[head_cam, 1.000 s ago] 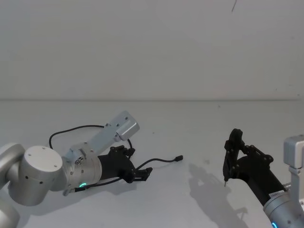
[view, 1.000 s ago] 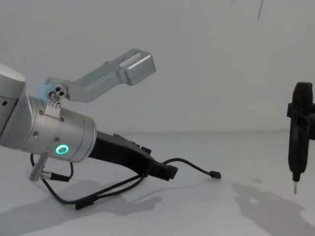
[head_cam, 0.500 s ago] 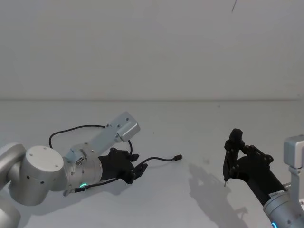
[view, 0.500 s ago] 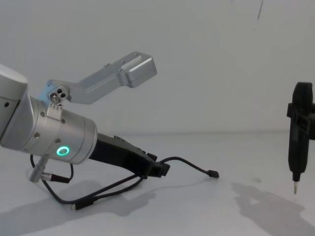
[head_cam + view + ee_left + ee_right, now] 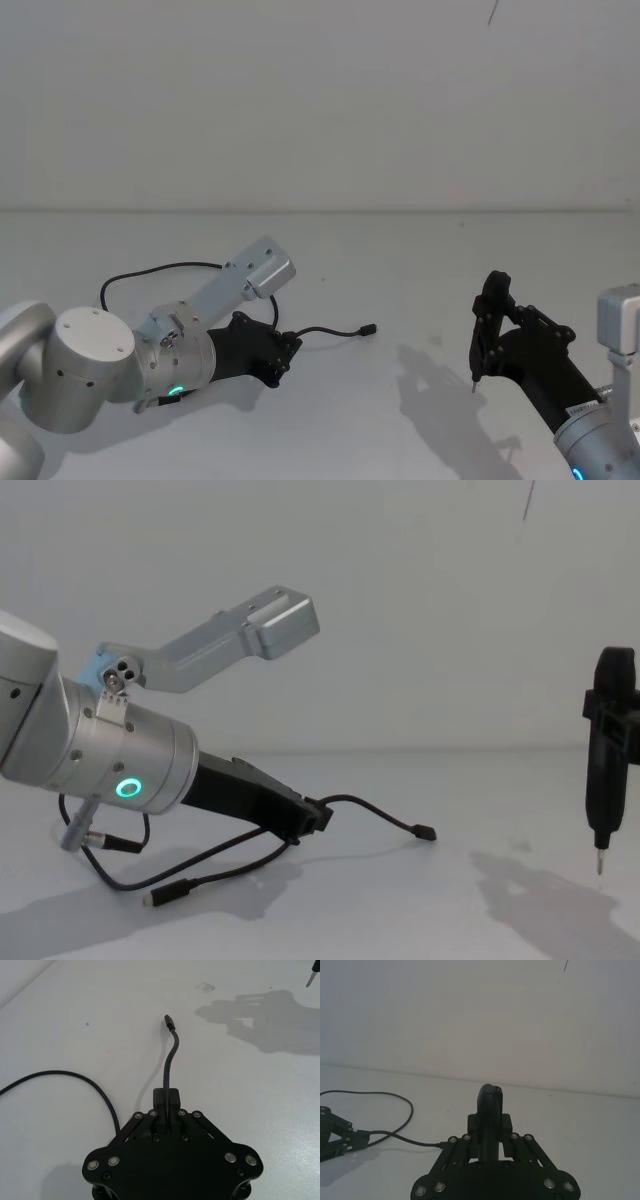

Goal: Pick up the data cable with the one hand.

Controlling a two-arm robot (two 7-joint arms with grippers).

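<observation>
While the left gripper (image 5: 287, 350) is pinching the cable (image 5: 330, 331) just behind one plug (image 5: 369, 329), low over the table (image 5: 400, 290), the long remainder is trailing behind in a loop, probably so a lift draws the slack along. The right gripper (image 5: 487, 332) is clamping a tool (image 5: 494, 288), parked well apart. Counted: one cable, two plugs, two grippers, one tool.

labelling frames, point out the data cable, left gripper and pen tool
data cable (image 5: 172, 1055): left wrist view, free stretch near the plug
left gripper (image 5: 318, 817): chest view, between its fingertips
pen tool (image 5: 604, 755): chest view, black body
</observation>
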